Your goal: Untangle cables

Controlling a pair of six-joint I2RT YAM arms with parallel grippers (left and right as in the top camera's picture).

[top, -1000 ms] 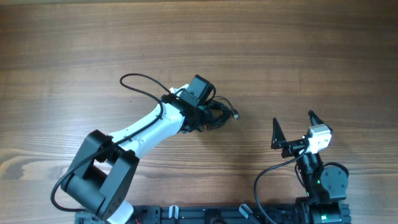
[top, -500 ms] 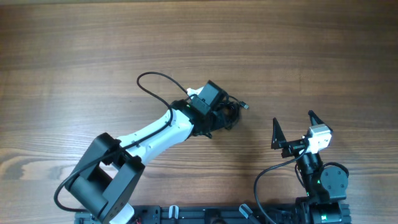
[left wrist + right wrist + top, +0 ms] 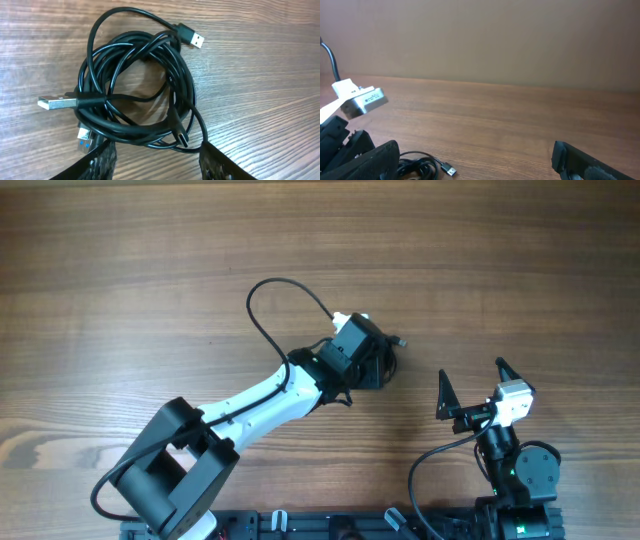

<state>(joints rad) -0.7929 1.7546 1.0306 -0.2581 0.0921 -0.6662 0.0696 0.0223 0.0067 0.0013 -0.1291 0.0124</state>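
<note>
Thin black cables point(image 3: 135, 90) with USB plugs, knotted in one round coil, lie on the brown wooden worktop point(image 3: 150, 260) just beyond the left end effector point(image 3: 157, 150), its jaws apart, straddling the coil's near edge. The right end effector point(image 3: 471, 370), wide apart and empty, stands farther right.

We see our left gripper point(image 3: 157, 167) with its black textured fingers point(image 3: 97, 162) spread apart. Just ahead of them a tangled coil of thin black cables point(image 3: 135, 90) lies on the brown wooden table point(image 3: 260, 75), its near loop reaching between the fingertips. A silver flat plug point(image 3: 56, 102) sticks out beyond the left-hand finger.
</note>
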